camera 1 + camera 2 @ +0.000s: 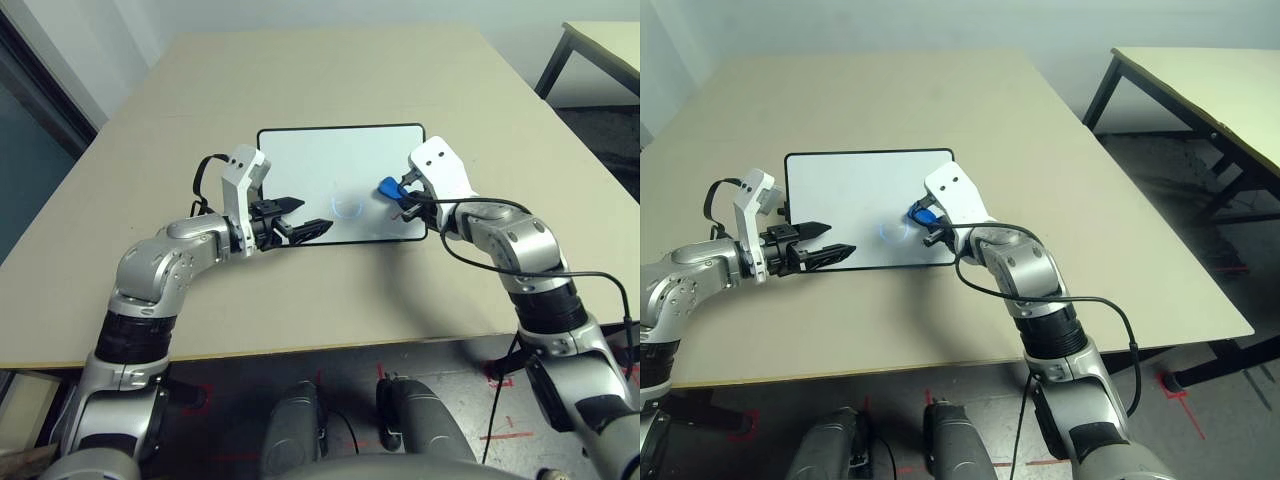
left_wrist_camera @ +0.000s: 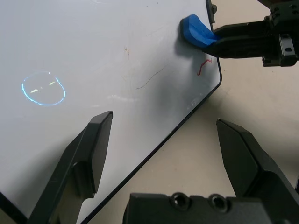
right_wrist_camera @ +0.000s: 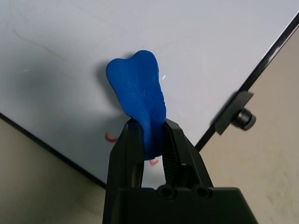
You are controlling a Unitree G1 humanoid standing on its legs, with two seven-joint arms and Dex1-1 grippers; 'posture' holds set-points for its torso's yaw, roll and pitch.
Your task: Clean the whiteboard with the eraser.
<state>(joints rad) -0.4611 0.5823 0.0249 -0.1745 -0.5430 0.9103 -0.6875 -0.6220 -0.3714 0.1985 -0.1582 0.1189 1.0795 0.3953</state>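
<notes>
Most of the whiteboard from nine to twelve o'clock lies bare and open to a sweep. The left gripper, spread wide, blocks seven o'clock; the right gripper crowds the four o'clock corner.

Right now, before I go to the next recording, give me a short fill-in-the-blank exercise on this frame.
1. The right gripper is shut on the ____.
2. The left gripper, at the whiteboard's near edge, has its fingers ____.
3. The marks near the eraser are ____ in colour.
4. The whiteboard lies flat on the ____.

Missing words: eraser; open; red; table
</notes>
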